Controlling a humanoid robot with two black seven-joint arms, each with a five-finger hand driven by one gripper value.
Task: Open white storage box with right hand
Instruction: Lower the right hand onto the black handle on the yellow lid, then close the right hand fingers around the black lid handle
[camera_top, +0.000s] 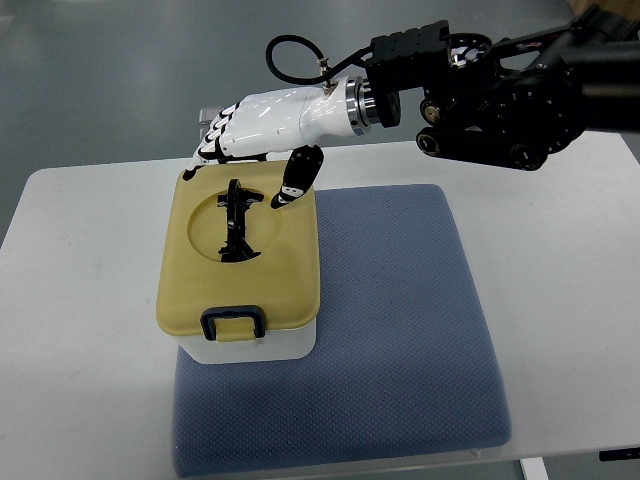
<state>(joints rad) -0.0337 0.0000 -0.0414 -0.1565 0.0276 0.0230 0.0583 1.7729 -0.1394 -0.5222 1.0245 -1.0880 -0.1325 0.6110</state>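
Grey flooring is seen behind a white table (80, 300) with rounded corners, on which a blue-grey padded mat (400, 330) is laid. On the left part of that mat a white storage box (245, 343) is set, closed by a pale yellow lid (240, 255). A round recess is sunk into the top of the lid, and a black handle (237, 220) is seen lying across it, running from the far side toward the near side. At the near edge of the lid a dark blue latch (233, 322) is clipped down over the box's front. The right hand (262, 125), white with black joints, is carried in from the right edge on a black arm (510, 95) and is held over the far edge of the lid. Its fingers (210, 140) are extended and slightly bent toward the far left corner of the lid, and nothing is clasped in them. The black-tipped thumb (297, 178) is pointed down to the lid just right of the handle; whether it is touching the surface cannot be told
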